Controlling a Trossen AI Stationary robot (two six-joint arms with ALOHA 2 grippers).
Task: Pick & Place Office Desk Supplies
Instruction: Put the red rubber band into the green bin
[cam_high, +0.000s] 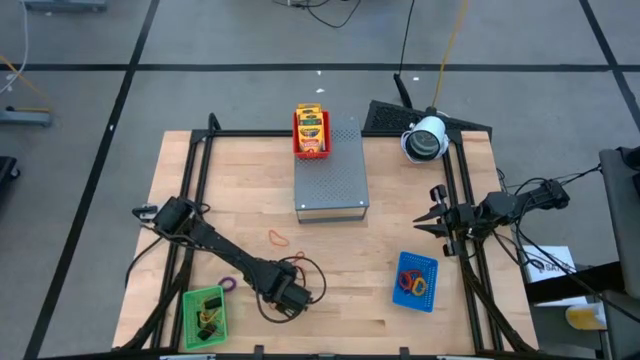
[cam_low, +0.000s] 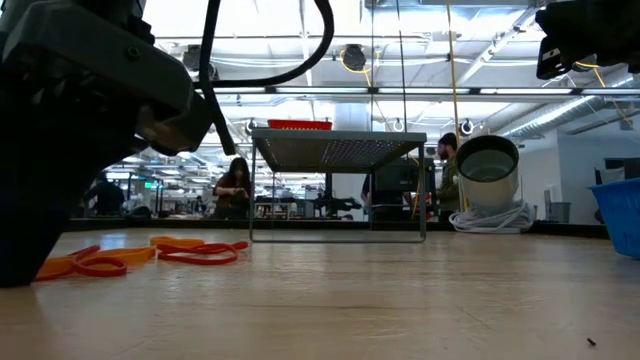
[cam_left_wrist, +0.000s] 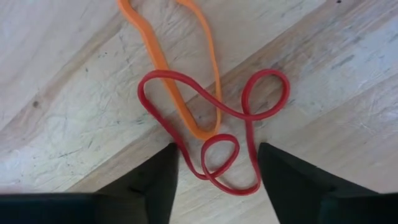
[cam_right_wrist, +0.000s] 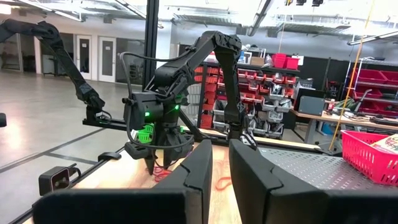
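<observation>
Grasp step is in hand: left end effector (cam_left_wrist: 216, 167) is lowered onto the worktop (cam_left_wrist: 68, 112) with fingers apart, straddling one lobe of the red rubber band (cam_left_wrist: 214, 130). Orange band (cam_left_wrist: 180, 62) is crossed under the red one, just ahead of the fingertips. Next, closing on the red strand alone is called for, probably followed by carriage to the blue tray (cam_high: 416, 281). Right end effector (cam_high: 432, 222) is parked over the right side of the worktop, fingers nearly together, nothing seen held.

Red band (cam_left_wrist: 214, 124) twisted flat, overlapping orange band (cam_left_wrist: 186, 74), on wood.
</observation>
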